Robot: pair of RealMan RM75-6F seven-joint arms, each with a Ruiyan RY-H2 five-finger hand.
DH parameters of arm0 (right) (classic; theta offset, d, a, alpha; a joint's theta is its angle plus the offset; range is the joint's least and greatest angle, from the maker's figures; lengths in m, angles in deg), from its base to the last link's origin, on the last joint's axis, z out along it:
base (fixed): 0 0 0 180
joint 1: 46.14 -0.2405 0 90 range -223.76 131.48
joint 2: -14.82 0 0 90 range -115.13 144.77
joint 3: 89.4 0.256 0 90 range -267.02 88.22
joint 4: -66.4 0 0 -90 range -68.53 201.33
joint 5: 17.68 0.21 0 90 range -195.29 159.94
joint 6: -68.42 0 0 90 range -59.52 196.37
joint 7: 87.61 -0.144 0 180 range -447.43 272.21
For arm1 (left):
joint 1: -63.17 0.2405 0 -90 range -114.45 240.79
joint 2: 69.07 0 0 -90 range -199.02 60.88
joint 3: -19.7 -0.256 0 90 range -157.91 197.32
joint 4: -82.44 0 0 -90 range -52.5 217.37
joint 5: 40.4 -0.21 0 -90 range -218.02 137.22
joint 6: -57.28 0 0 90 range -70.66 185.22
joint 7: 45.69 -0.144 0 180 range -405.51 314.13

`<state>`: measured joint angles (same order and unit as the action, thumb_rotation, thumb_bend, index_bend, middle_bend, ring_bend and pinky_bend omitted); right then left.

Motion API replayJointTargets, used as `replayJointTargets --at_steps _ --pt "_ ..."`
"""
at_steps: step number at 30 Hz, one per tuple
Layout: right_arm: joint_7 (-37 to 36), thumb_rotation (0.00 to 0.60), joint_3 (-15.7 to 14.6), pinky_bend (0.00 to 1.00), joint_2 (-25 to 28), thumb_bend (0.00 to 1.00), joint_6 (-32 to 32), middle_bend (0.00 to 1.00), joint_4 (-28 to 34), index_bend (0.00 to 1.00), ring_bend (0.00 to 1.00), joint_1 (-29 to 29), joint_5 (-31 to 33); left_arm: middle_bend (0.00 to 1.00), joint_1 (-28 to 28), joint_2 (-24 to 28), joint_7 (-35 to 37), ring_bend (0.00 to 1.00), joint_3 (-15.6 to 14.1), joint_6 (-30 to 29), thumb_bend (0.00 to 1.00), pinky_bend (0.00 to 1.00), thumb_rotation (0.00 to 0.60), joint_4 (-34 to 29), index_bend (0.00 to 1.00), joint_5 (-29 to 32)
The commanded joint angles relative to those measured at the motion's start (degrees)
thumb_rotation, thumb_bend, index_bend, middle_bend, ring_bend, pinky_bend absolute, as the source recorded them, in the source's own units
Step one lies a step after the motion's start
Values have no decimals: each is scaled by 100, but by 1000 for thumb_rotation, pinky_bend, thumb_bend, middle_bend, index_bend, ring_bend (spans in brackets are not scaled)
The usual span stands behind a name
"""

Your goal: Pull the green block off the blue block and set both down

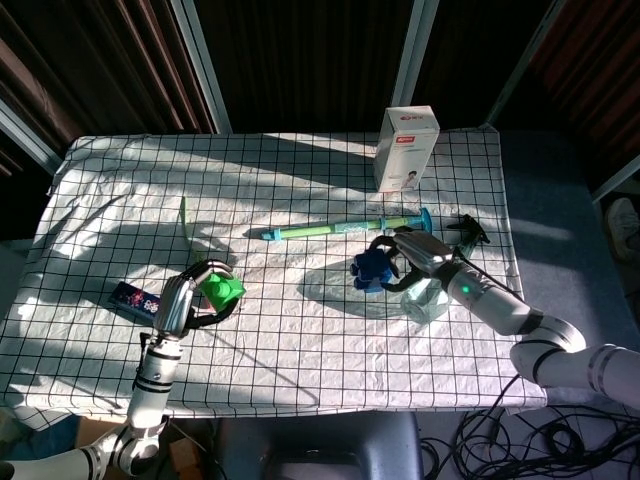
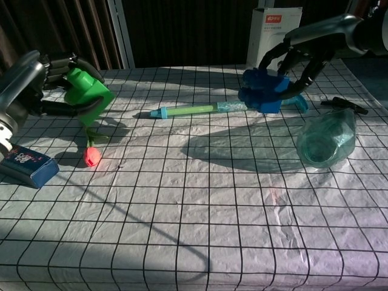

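Observation:
The green block point(image 1: 224, 290) point(image 2: 86, 96) is apart from the blue block and held above the cloth by my left hand point(image 1: 183, 300) point(image 2: 36, 82) at the left side. My right hand point(image 1: 408, 255) point(image 2: 310, 48) holds the blue block point(image 1: 372, 268) point(image 2: 262, 91) in the air right of centre, on the near side of the pump-like tube, close to its handle end. Both blocks are clear of the table; their shadows fall on the cloth below.
A green and teal pump-like tube with a handle lies across the middle. A clear bottle point(image 2: 327, 138) lies at the right, a white box point(image 1: 405, 147) at the back. A red tulip point(image 2: 91, 154) and a blue packet point(image 1: 145, 303) point(image 2: 27, 163) lie at the left.

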<state>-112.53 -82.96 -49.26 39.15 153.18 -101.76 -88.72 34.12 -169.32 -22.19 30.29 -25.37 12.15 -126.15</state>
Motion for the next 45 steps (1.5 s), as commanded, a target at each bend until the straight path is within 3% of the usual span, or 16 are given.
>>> replayJointTargets --at_steps 1,4,7,15,18,22,26,30,34,38,40,45 --pt "1608 600 -273 92 -754 420 -444 694 -545 771 333 -29 1289 713 215 -166 350 774 -247 217 997 859 600 635 636 178" --pt "2215 600 -309 92 -1015 420 -648 694 -620 755 318 -104 1843 711 261 -296 457 760 -346 320 994 842 600 977 633 183" --pt "2698 600 -320 92 -1234 420 -821 675 -659 718 295 -188 2292 687 275 -422 452 681 -453 472 965 758 600 1301 609 172" --pt "3672 600 -341 84 -1681 419 -1161 504 -709 499 165 -357 3096 606 324 -630 621 495 -591 669 821 535 600 1731 539 126" --pt "3800 600 -322 30 -1711 419 -1072 366 -683 317 89 -398 3258 483 309 -625 619 344 -670 712 658 343 600 1810 456 30" --pt "3879 600 -303 0 -1658 349 -998 146 -601 14 0 -410 3320 246 309 -610 511 129 -755 699 480 207 600 1903 247 -86" --pt "3799 600 -202 0 -1521 265 -1002 64 -433 0 0 -350 3255 92 307 -479 546 4 -799 866 393 113 600 1736 105 -74" --pt "3669 600 -116 0 -1263 236 -953 49 -186 0 0 -273 3129 37 331 -294 536 0 -853 895 350 94 600 1458 66 -121" --pt "3335 600 49 0 -851 228 -1065 21 233 0 0 -39 2743 20 445 40 511 0 -899 529 343 94 600 1014 50 -308" --pt "2961 600 74 0 -138 222 -1581 0 926 0 0 521 1925 16 736 787 195 0 -934 -153 344 94 600 281 44 -516" --pt "3003 600 -61 0 222 222 -2048 0 1259 0 0 868 1523 24 922 1321 -75 0 -996 -311 346 94 600 -161 44 -491" --pt "3723 600 -797 0 982 222 -4095 0 1947 0 0 2282 504 31 1634 2892 -1451 0 -1301 -547 356 61 600 -1405 18 -7"
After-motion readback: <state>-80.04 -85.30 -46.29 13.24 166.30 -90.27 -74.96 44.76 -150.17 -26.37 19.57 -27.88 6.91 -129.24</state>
